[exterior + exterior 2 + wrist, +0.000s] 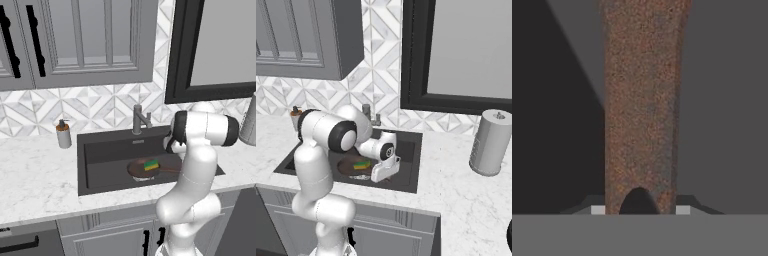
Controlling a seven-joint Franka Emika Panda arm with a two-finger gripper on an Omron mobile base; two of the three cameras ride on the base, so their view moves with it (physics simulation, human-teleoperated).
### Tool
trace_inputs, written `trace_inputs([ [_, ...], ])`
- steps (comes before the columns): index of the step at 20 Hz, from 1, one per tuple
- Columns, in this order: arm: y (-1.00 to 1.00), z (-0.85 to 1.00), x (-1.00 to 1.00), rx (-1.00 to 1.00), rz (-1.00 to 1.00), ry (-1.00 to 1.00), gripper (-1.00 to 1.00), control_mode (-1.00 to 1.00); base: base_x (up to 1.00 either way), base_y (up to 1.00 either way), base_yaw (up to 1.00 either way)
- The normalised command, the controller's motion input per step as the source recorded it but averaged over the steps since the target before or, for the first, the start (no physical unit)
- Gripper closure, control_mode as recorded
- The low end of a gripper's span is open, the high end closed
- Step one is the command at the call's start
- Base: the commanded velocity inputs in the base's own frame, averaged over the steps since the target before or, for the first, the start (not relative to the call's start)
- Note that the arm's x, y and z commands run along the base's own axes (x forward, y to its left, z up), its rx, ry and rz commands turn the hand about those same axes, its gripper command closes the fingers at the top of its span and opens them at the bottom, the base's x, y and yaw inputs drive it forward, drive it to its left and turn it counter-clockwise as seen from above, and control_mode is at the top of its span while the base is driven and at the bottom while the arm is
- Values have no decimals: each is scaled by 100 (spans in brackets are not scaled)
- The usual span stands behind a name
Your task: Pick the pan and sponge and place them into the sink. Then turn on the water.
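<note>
Inside sink (pixel 100 150), pan (pixel 142 169) bearing sponge (pixel 151 164), jaws flanking handle (pixel 641 110)

Base views sit behind arm, left and right, angled down; both share the sink (pixel 100 150) in the bench (pixel 35 180). Hand view: very close on pan handle (pixel 642 100).

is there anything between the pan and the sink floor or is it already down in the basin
Something small and white stands in between. The pan already lies inside the sink, with the sponge on it.
</note>
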Motion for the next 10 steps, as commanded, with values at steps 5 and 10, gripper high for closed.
trace_inputs([
  [5,0,-37,17,0,0,-5,100,-100,0,0,0],
  [10,0,-14,36,0,-1,-6,100,-100,0,0,0],
])
